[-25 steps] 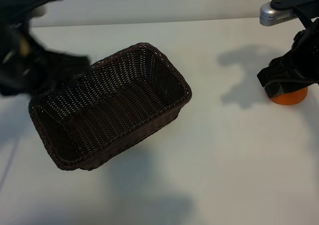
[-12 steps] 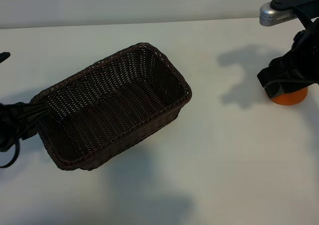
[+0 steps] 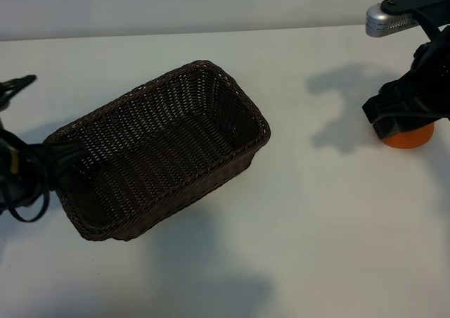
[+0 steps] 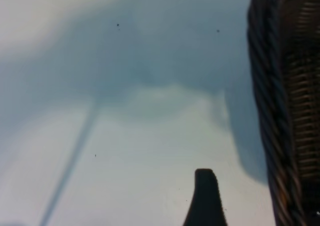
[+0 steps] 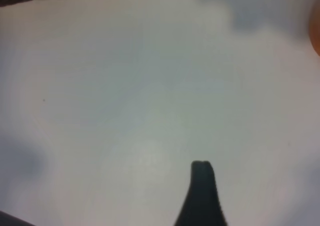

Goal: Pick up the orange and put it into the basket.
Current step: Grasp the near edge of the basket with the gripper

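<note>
Looking down at the white table [image 3: 295, 212], we note the basket [image 3: 158, 149] lying diagonally left of centre, its dark woven interior holding nothing. We find the orange [image 3: 408, 136] well apart from it, near the table's right edge, only its lower part showing beneath the right arm. We place the right gripper [image 3: 397, 114] high and off to one side of the fruit; its jaws stand wide, and they do not touch it. In the right wrist view we see one dark fingertip [image 5: 201, 186] over bare tabletop, with a sliver of orange at the frame's edge and a bit of the basket's rim in a corner. We place the left gripper [image 3: 21, 170] at the table's left edge, just beside the basket's near-left end, jaws likewise wide and holding nothing. In the left wrist view one fingertip [image 4: 205, 196] shows beside the braided rim, apart from it.
</note>
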